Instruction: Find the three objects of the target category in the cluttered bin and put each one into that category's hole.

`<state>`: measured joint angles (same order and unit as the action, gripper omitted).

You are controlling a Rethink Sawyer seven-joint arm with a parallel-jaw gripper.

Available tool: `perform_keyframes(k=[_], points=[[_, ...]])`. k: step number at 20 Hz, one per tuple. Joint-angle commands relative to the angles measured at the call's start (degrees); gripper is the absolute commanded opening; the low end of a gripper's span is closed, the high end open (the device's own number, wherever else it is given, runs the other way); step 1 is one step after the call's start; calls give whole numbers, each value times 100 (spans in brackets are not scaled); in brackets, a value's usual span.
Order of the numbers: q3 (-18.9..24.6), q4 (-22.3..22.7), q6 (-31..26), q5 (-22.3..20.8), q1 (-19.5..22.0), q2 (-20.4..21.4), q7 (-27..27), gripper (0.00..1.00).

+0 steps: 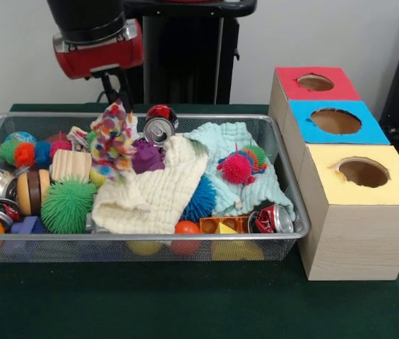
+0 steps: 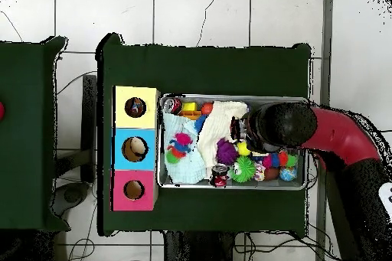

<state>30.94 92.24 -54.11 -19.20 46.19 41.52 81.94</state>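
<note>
I have the red and black arm [image 1: 97,39] hanging over the far side of the shallow silver wire-mesh bin [image 1: 143,240]. Just below it a crumpled white cloth with coloured spots [image 1: 112,138] stands up from the clutter, probably lifted by the tool. The tool itself shows between arm and cloth, clenched on the top of the cloth. The round hole in the yellow-topped wooden box [image 1: 363,171] waits on the green worktop [image 1: 185,304], beside the bin. A small crumpled wad lies in the open, left of the spotted cloth.
</note>
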Motion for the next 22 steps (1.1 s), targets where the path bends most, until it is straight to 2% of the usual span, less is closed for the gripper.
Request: perform_keyframes(k=[1,5,14,22], points=[[239,638,-597,369,-238,593,-38,0],[102,734,-762,428,-305,825,-54,0],[-21,585,-1465,723,-598,1349,121,0],[-226,466,-1332,872,-1214,1500,912,0]])
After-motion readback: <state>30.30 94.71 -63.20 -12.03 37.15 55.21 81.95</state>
